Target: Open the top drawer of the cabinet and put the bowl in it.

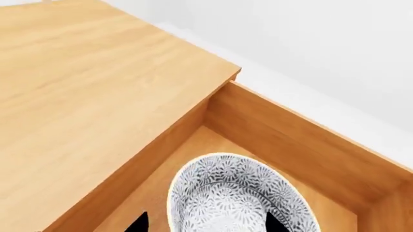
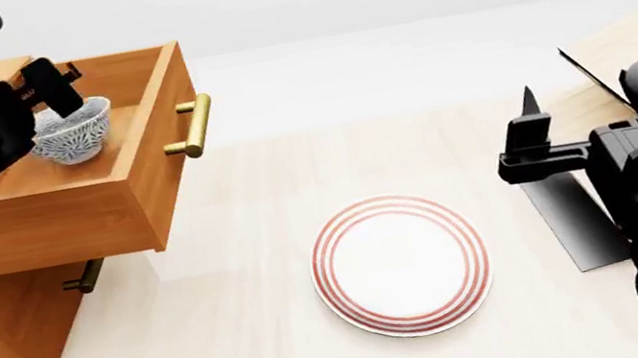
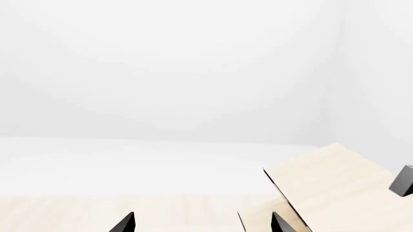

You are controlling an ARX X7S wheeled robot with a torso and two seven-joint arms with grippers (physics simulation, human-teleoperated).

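On the pale desk we see the bowl inside the pulled-out top drawer of the cabinet. Our left pincer has let go of it, so only backing away remains. The right pincer idles well away, state unclear.

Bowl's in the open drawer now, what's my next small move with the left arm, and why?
Probably back the open left pincer away from the bowl. The left pincer has let go of it in the open top drawer, but I cannot tell whether it touches the floor.

The bowl sits inside the open top drawer.
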